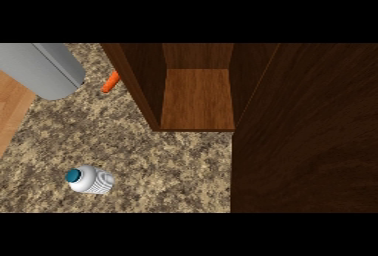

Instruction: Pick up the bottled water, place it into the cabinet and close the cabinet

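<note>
At the far left edge, a strip of light wooden floor shows beside the speckled granite bench. Above it, in the far left corner, a grey rounded cylinder slants across the view, overlapping both the floor strip and the bench; whether it rests on the bench or hangs above it cannot be told.

Near the left side of the bench, well apart from everything else, stands the bottled water: a white ribbed bottle seen almost from above, its teal cap turned toward the left. It sits out on the bare granite, outside the cabinet, near the viewer's side of the bench.

Farther back and a little to the right, a small orange object lies on the bench, just beside the left wall of the cabinet; part of it is hidden behind that wall, so its full shape cannot be told.

In the middle stands the dark wooden cabinet, open toward the viewer, with a lighter brown shelf visible inside between its side walls.

The right part of the view is filled by a broad dark wooden panel, which appears to be the cabinet's open door.

Neither robot hand shows anywhere, so whether either is apart or together cannot be told.
</note>
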You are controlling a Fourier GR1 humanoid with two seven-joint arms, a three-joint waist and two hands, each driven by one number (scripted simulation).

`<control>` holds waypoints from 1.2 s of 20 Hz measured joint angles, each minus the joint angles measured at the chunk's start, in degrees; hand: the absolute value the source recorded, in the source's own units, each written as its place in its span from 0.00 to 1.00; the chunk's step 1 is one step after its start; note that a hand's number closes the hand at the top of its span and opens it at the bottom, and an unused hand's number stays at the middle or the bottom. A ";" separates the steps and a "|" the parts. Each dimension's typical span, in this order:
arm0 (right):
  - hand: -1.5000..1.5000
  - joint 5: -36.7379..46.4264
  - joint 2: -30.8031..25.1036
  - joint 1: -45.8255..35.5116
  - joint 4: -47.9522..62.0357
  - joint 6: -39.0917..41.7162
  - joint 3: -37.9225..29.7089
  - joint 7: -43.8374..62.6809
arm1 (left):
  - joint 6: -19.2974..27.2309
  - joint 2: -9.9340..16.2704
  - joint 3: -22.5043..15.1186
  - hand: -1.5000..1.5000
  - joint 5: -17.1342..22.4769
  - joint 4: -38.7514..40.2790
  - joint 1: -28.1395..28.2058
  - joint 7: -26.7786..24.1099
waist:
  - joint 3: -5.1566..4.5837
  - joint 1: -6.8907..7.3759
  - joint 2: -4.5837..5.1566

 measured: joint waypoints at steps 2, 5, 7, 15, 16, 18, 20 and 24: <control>0.00 -0.29 -0.09 0.09 0.00 0.25 -0.34 0.11 | 0.09 -0.10 0.45 0.00 -0.17 0.07 1.28 -1.36 | -0.01 -0.05 0.03; 0.00 -0.69 -0.09 0.98 -0.07 1.06 -0.65 -0.39 | 0.71 -0.70 1.71 0.00 -0.37 0.27 2.62 -3.40 | -0.02 -0.38 0.06; 0.00 -0.95 -0.10 1.40 0.02 1.62 -1.04 -0.88 | 1.01 -1.01 3.37 0.00 -0.31 0.40 3.29 -4.65 | -0.03 -0.47 0.11; 0.00 -2.46 -1.10 2.98 0.30 4.10 -4.18 -2.03 | 1.61 -1.35 10.39 0.00 0.85 2.00 2.23 -5.74 | -0.07 -1.16 0.39; 0.00 -2.67 -1.09 3.37 0.27 4.38 -4.33 -2.21 | 1.57 -1.16 11.77 0.00 1.55 2.45 1.85 -5.71 | -0.08 -1.28 0.38; 0.00 -3.08 -1.14 4.09 0.27 5.13 -4.73 -2.68 | 1.97 -0.88 13.96 0.00 3.36 3.41 -0.06 -4.66 | -0.09 -1.60 0.44; 0.00 -3.52 -1.36 4.53 0.35 5.78 -5.39 -3.01 | 1.93 -0.42 16.15 0.00 5.55 5.40 -2.33 -4.12 | -0.10 -1.74 0.48; 0.00 -4.27 -0.82 5.92 0.43 6.89 -5.05 -3.96 | 2.33 0.45 19.89 0.00 8.05 10.26 -8.03 -3.34 | -0.12 -2.03 0.54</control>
